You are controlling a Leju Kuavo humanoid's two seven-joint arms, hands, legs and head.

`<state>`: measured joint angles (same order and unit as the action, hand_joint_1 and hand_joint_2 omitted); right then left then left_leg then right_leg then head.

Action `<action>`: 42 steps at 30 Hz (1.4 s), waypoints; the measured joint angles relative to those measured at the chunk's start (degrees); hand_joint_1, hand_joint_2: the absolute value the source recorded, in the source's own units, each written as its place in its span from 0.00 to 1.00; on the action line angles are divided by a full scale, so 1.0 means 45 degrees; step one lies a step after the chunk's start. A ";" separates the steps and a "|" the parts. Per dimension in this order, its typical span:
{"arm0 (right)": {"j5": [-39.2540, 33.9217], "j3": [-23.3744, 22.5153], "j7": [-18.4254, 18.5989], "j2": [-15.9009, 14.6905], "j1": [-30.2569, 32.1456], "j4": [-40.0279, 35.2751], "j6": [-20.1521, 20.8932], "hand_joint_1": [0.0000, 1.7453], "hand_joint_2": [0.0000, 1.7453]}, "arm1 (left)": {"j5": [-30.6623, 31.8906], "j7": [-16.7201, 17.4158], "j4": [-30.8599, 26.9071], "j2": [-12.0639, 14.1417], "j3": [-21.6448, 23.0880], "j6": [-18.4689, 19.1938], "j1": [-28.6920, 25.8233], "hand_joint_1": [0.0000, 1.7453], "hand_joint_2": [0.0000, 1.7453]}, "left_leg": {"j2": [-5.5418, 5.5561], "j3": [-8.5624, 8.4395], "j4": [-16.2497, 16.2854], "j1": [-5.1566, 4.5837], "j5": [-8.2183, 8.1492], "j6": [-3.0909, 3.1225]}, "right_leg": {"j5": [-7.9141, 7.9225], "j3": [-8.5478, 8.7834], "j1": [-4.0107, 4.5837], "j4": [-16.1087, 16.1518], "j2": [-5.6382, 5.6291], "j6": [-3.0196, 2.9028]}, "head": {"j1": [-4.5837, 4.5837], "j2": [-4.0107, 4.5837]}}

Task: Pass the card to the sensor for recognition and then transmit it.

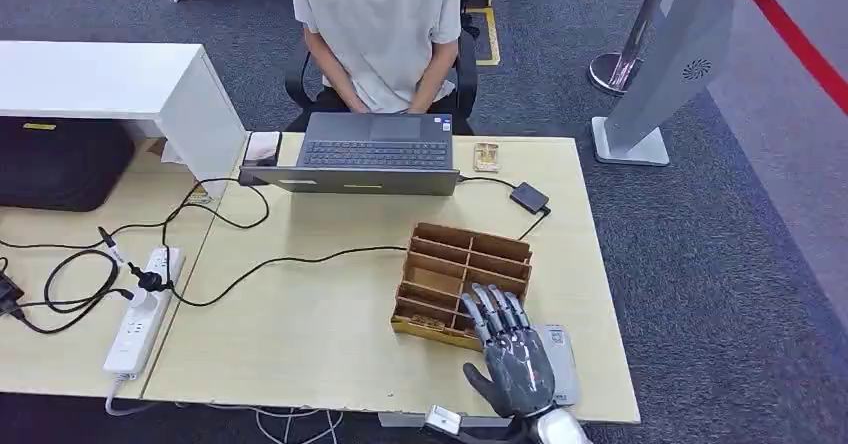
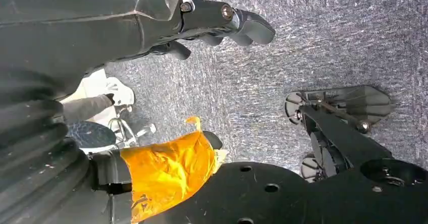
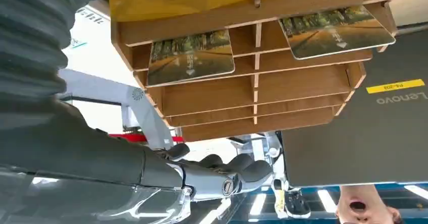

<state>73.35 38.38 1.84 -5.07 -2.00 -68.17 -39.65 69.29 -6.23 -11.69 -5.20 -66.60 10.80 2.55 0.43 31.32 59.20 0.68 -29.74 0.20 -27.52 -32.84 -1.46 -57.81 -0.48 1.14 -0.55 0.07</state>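
A wooden slotted rack (image 1: 463, 273) stands on the table's near right part. Two picture cards (image 3: 191, 56) (image 3: 335, 30) lie in its front slots. My right hand (image 1: 511, 353) hovers just in front of the rack with fingers spread and nothing in it, and its fingertips reach past the rack's near edge. In the right wrist view its fingers (image 3: 222, 169) are stretched out, apart from the cards. A flat grey pad (image 1: 566, 362) lies partly under that hand. A small black box (image 1: 529, 198) on a cable lies beyond the rack. My left hand (image 2: 222, 19) hangs over the carpet, holding nothing.
A person sits behind an open laptop (image 1: 372, 152) at the table's far edge. A small tan item (image 1: 486, 156) lies beside it. A power strip (image 1: 140, 309) and cables sprawl on the left. A grey stand (image 1: 640, 84) is on the floor at the right.
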 joint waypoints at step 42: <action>-0.0655 -0.0928 0.0160 -0.0214 0.0331 -0.1006 0.0359 0.00 1.00 | -0.0073 0.0000 0.0000 0.0019 0.0000 0.0004 -0.0003 0.00 1.00 | -0.0005 -0.0002 0.0002 -0.0001 0.0000 0.0000 | 0.0001 -0.0001 0.0000 0.0001 -0.0003 0.0000 | -0.0005 0.0000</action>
<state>70.40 34.21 2.56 -6.03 -0.51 -72.70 -38.03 68.96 -6.23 -11.69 -5.11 -66.60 10.82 2.53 0.41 31.31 59.21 0.68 -29.74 0.20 -27.52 -32.85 -1.47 -57.81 -0.49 1.14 -0.57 0.07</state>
